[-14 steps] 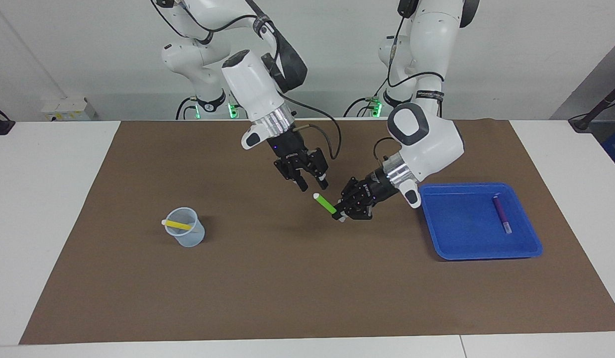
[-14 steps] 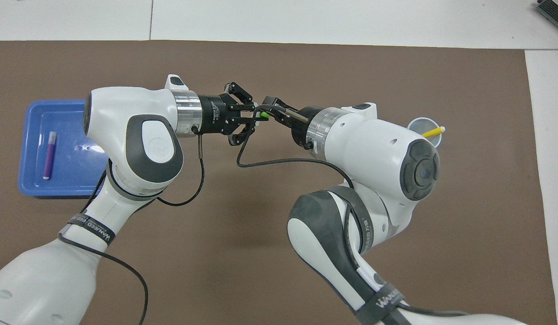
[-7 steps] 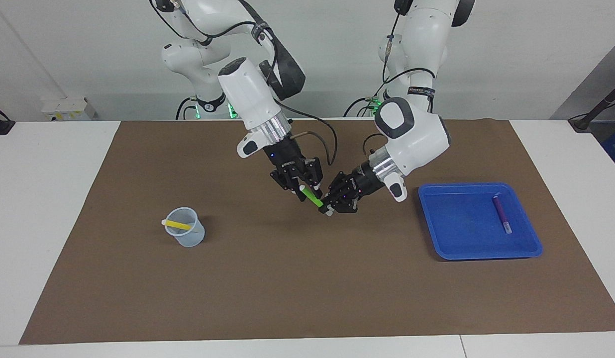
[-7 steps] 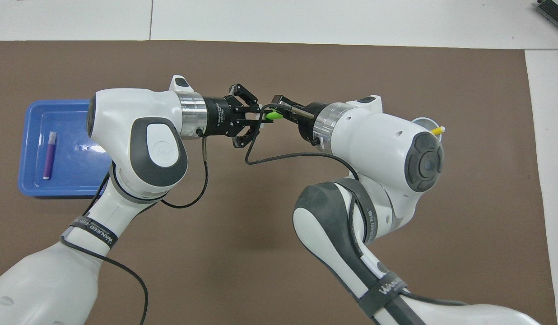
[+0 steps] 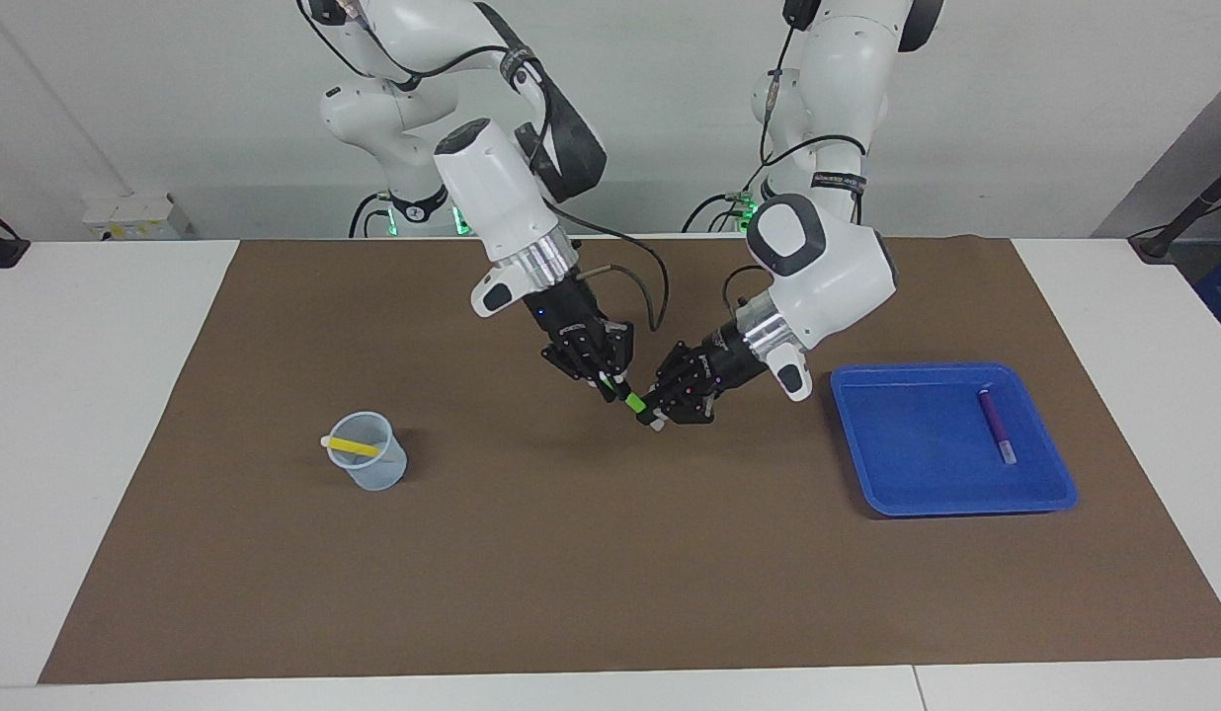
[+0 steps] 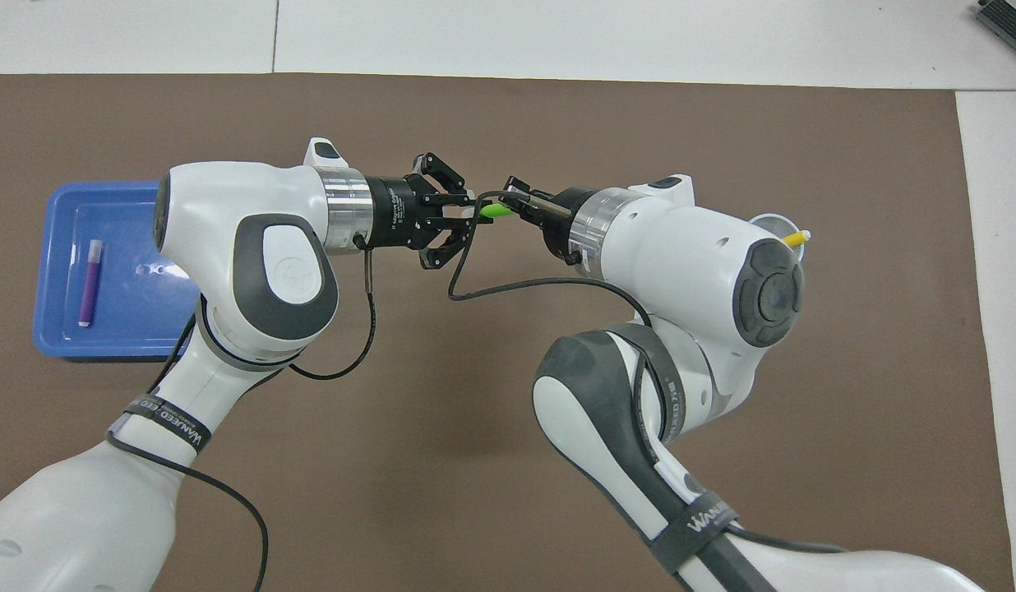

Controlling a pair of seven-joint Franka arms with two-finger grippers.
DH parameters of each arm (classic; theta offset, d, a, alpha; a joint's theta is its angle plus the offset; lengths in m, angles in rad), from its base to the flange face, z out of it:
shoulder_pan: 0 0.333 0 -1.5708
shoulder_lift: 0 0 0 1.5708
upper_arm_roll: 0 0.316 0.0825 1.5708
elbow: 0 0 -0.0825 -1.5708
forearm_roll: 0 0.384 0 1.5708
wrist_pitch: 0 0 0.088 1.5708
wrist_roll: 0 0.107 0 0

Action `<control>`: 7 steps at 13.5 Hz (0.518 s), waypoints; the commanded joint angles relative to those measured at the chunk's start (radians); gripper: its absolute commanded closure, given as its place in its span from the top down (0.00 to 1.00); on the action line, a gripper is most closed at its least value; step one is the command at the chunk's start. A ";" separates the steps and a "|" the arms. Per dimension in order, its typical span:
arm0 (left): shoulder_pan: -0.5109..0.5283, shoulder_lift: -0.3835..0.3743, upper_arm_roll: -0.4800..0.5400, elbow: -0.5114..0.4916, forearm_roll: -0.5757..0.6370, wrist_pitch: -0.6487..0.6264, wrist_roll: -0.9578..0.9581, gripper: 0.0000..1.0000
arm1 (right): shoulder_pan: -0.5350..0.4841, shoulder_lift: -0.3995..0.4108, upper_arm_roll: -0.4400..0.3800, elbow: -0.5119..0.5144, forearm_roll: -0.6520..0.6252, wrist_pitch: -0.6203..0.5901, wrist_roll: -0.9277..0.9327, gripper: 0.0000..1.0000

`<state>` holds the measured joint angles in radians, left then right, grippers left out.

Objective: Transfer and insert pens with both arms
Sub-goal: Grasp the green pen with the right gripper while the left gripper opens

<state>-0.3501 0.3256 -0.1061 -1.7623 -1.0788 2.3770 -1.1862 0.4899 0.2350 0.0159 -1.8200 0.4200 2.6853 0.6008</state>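
Green pen (image 5: 633,401) | both hands grip it | purple pen (image 5: 995,423) in tray (image 5: 872,484)

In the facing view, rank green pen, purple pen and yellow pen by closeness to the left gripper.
1. green pen, gripped in the left gripper.
2. yellow pen, in the cup, toward the right arm's end.
3. purple pen, in the blue tray.

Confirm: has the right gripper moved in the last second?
Yes. The right gripper has come down and shifted toward the clear cup, away from the blue tray, over mid-mat. Its fingers have shut on the green pen, also held by the left gripper.
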 commanded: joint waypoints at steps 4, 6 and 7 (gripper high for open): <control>-0.004 -0.066 0.017 -0.091 0.083 0.008 -0.009 1.00 | -0.052 -0.029 0.001 0.008 -0.021 -0.131 -0.148 0.00; 0.012 -0.098 0.019 -0.152 0.123 0.005 -0.006 1.00 | -0.077 -0.048 -0.001 0.008 -0.035 -0.206 -0.226 0.00; 0.028 -0.109 0.019 -0.183 0.181 0.007 0.003 1.00 | -0.095 -0.061 -0.001 0.002 -0.052 -0.231 -0.255 0.00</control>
<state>-0.3446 0.2820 -0.0906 -1.8458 -0.9647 2.3774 -1.1856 0.4266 0.2081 0.0122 -1.8073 0.4006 2.5104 0.4056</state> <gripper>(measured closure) 0.115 0.824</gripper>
